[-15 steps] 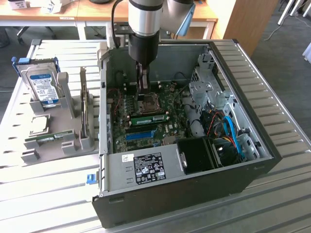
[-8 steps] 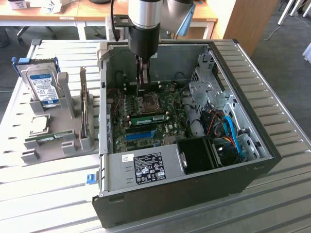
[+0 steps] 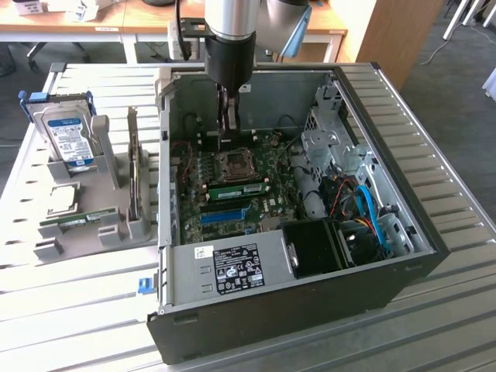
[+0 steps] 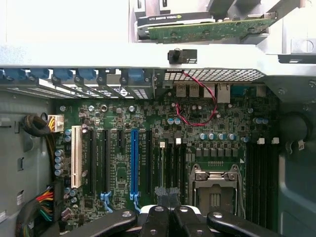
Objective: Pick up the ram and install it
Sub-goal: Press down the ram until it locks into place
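Fingers pressed together and empty above the motherboard, ram already seated at six o'clock.

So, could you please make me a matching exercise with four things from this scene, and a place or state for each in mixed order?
Things:
1. hard drive
2. ram
3. tool
4. long blue slot

Places or states:
a. shut, above the motherboard
b. lying low in the grey holder
c. on the motherboard, between black slots
d. standing upright in the grey holder

Pairs: 1-d, 2-b, 3-a, 4-c
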{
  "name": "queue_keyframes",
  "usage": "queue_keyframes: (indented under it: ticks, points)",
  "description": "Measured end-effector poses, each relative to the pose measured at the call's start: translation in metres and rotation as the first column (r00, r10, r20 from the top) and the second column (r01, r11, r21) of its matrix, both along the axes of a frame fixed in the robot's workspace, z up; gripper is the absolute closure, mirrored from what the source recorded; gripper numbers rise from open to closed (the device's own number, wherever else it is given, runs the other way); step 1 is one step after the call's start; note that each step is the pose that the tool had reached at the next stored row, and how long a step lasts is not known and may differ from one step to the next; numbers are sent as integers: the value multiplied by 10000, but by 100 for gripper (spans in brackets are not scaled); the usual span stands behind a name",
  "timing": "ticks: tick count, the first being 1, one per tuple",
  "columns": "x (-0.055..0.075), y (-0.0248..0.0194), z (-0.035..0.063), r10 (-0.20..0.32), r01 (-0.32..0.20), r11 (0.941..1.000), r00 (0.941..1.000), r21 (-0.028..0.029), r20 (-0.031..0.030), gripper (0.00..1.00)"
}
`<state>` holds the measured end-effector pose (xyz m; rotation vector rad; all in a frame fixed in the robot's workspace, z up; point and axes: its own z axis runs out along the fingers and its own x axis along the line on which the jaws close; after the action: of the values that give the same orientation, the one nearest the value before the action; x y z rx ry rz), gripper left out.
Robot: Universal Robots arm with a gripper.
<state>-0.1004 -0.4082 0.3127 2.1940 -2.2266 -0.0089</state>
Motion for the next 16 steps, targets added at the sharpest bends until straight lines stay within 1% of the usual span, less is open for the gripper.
queue_keyframes:
  ticks: [3, 6, 16]
  points:
    - [11, 0, 1, 3, -3, 10000, 10000, -3, -2, 89]
    - [58, 0, 1, 1, -1, 10000, 10000, -2, -1, 89]
    - [299, 0, 1, 0, 0, 10000, 10000, -1, -7, 89]
